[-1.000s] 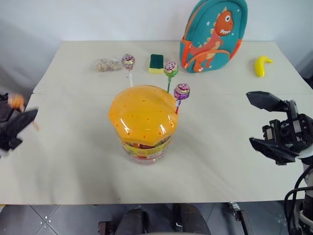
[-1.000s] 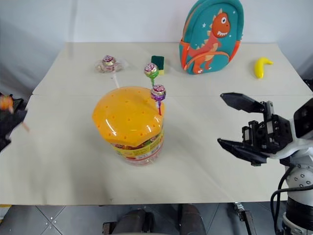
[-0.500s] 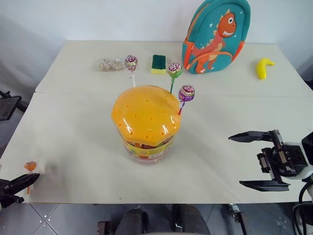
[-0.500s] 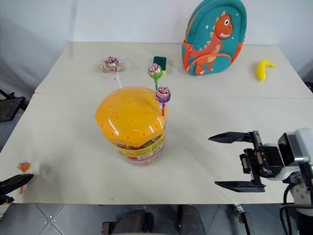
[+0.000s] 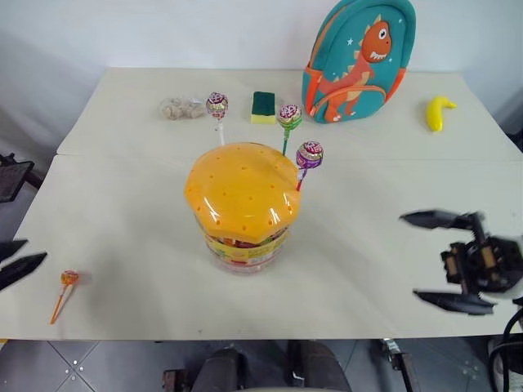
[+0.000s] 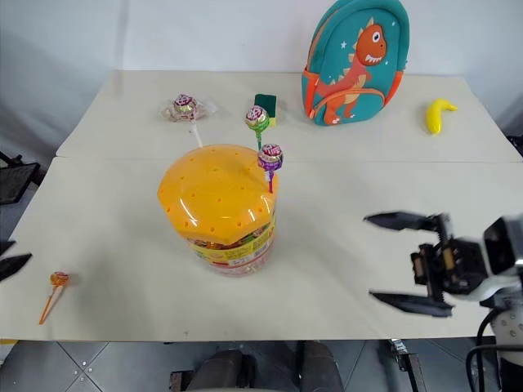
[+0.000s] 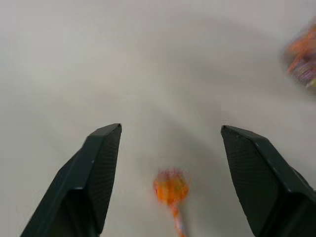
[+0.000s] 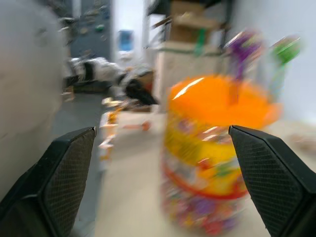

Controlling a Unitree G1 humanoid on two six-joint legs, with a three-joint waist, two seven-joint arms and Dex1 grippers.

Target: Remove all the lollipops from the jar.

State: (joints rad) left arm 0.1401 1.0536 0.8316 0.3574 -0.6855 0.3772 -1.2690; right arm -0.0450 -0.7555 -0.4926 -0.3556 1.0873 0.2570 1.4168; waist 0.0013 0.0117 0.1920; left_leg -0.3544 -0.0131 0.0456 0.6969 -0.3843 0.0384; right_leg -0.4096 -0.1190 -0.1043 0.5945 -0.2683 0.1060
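Head views: large clear plastic jar [image 5: 243,245] of colourful sweets, capped by a domed orange lid [image 5: 241,191] dotted with small holes, upright mid-table on the cream table [image 5: 392,196]. Three lollipops in shiny pink-purple wrappers planted in the lid's far side: white-stick lollipop [image 5: 216,106], green-stick lollipop [image 5: 288,117], purple-stick lollipop [image 5: 309,155]. Orange-stick lollipop [image 5: 64,289] flat on the table near the front left edge, well apart from the jar. Left gripper [image 5: 15,264] just beside it at the left border, fingers parted, nothing between them. Right gripper [image 5: 448,261] over the table's right front, jaws spread wide, empty. Teal dinosaur backpack [image 5: 357,59], yellow banana [image 5: 438,111], green sponge [image 5: 262,105] and crumpled clear wrapper [image 5: 181,107] along the far side.

Left wrist view: black fingers [image 7: 96,173] apart, the orange-stick lollipop lying between them on the table, untouched.

Right wrist view: fingers wide apart, the jar blurred between them, purple and green lollipops rising from its lid.
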